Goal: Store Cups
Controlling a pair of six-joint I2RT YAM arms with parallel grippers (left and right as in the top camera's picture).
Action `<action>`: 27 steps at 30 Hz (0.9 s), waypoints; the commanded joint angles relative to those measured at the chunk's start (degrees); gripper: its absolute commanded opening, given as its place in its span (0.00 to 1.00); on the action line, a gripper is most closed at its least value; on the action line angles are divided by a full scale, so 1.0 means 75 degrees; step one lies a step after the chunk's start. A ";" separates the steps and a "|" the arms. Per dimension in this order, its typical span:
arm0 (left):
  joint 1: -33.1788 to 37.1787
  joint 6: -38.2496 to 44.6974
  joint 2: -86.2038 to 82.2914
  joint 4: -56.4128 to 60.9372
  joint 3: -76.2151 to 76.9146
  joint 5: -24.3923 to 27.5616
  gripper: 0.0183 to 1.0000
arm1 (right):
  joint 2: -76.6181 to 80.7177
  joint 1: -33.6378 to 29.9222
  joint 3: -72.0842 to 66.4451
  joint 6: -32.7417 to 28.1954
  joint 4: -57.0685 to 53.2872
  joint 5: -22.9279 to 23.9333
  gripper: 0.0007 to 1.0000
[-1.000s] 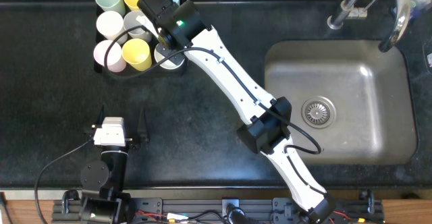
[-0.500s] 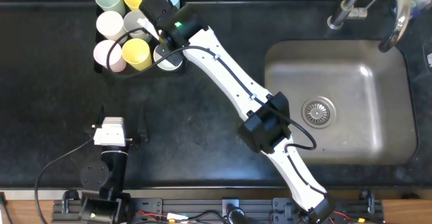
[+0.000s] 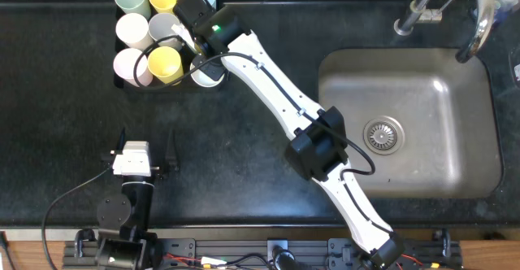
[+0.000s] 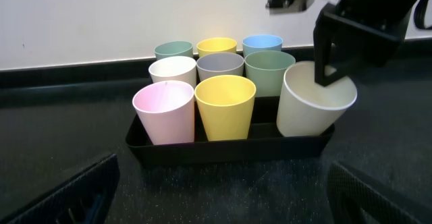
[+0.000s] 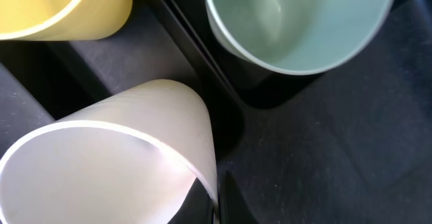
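Smooth matt plastic cups [image 4: 225,106], brushed steel sink [image 3: 439,107]

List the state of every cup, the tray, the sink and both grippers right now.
off-white cup, tilted, base inside the tray's front corner, held at the rim
eight other cups, upright in the tray
black tray, nearly full
right gripper, shut on the off-white cup
left gripper, open, above the counter apart from the tray
sink, empty
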 commanded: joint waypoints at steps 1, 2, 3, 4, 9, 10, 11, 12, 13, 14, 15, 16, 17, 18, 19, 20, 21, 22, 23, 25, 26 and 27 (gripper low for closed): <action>0.0026 0.0143 -0.0082 0.0012 -0.0029 -0.0061 1.00 | 0.0061 -0.0006 -0.0017 0.0026 -0.0006 -0.0029 0.04; 0.0026 0.0143 -0.0082 0.0012 -0.0029 -0.0061 1.00 | 0.0073 -0.0006 -0.0017 0.0012 -0.0006 -0.0090 0.04; 0.0026 0.0143 -0.0082 0.0012 -0.0029 -0.0061 1.00 | 0.0079 -0.0006 -0.0017 0.0000 -0.0003 -0.0146 0.04; 0.0026 0.0143 -0.0082 0.0012 -0.0029 -0.0061 1.00 | 0.0090 -0.0006 -0.0017 0.0000 -0.0003 -0.0178 0.04; 0.0026 0.0143 -0.0082 0.0012 -0.0029 -0.0061 1.00 | 0.0119 -0.0006 -0.0017 0.0003 0.0035 -0.0201 0.08; 0.0026 0.0143 -0.0082 0.0012 -0.0029 -0.0058 1.00 | 0.0119 -0.0006 -0.0017 0.0003 0.0058 -0.0204 0.23; 0.0026 0.0143 -0.0082 0.0012 -0.0029 -0.0058 1.00 | 0.0119 -0.0006 -0.0017 0.0006 0.0082 -0.0201 0.39; 0.0026 0.0143 -0.0082 0.0012 -0.0029 -0.0061 1.00 | 0.0119 -0.0006 -0.0017 0.0006 0.0090 -0.0198 0.52; 0.0026 0.0143 -0.0082 0.0012 -0.0029 -0.0061 1.00 | 0.0119 -0.0006 -0.0017 0.0009 0.0093 -0.0201 0.67; 0.0026 0.0143 -0.0082 0.0012 -0.0029 -0.0061 1.00 | 0.0119 -0.0006 -0.0017 0.0009 0.0093 -0.0201 0.80; 0.0026 0.0143 -0.0082 0.0012 -0.0029 -0.0058 1.00 | 0.0119 -0.0006 -0.0017 0.0009 0.0093 -0.0201 0.87; 0.0026 0.0143 -0.0082 0.0012 -0.0029 -0.0061 1.00 | 0.0119 -0.0006 -0.0017 0.0009 0.0096 -0.0201 0.93; 0.0026 0.0143 -0.0082 0.0012 -0.0029 -0.0058 1.00 | 0.0119 -0.0006 -0.0017 0.0009 0.0099 -0.0198 1.00; 0.0026 0.0143 -0.0082 0.0012 -0.0029 -0.0061 1.00 | 0.0119 -0.0006 -0.0015 0.0009 0.0114 -0.0198 1.00; 0.0026 0.0143 -0.0082 0.0012 -0.0029 -0.0061 1.00 | 0.0119 -0.0006 -0.0015 0.0009 0.0128 -0.0195 1.00; 0.0026 0.0143 -0.0082 0.0012 -0.0029 -0.0061 1.00 | 0.0119 -0.0006 -0.0015 0.0009 0.0149 -0.0189 1.00; 0.0026 0.0143 -0.0082 0.0012 -0.0029 -0.0061 1.00 | 0.0119 -0.0006 -0.0015 0.0012 0.0178 -0.0157 1.00; 0.0026 0.0143 -0.0082 0.0012 -0.0029 -0.0061 1.00 | 0.0117 -0.0006 -0.0015 0.0017 0.0210 -0.0067 1.00; 0.0026 0.0143 -0.0082 0.0012 -0.0029 -0.0061 1.00 | 0.0117 -0.0006 -0.0012 0.0050 0.0251 0.0096 1.00; 0.0026 0.0143 -0.0082 0.0012 -0.0029 -0.0061 1.00 | 0.0108 -0.0006 0.0017 0.0096 0.0300 0.0425 1.00; 0.0026 0.0140 -0.0082 0.0012 -0.0029 -0.0061 1.00 | 0.0108 -0.0006 0.0058 0.0096 0.0312 0.0557 1.00; 0.0026 0.0143 -0.0082 0.0012 -0.0029 -0.0061 1.00 | 0.0108 -0.0009 0.0119 0.0096 0.0318 0.0723 1.00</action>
